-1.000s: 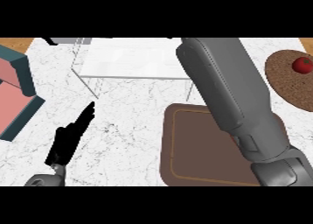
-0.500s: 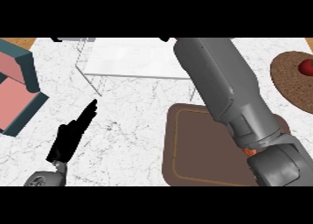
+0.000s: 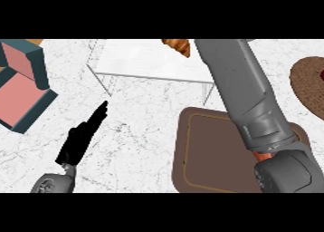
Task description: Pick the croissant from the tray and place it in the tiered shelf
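Head view: croissant (image 3: 178, 46) at far shelf (image 3: 145, 65) edge.

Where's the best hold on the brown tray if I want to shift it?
Probably the tray's left rim, coming from the left with the left hand. It lies flat with a thin raised rim, so an edge pinch suits it. That side is bare, while the right forearm lies across its right side.

The bench (image 3: 141, 145) looks like white marble with fine grey veins. The tray (image 3: 208, 156) is smooth, matt brown; the croissant (image 3: 178, 46) has a ridged, golden-brown crust.
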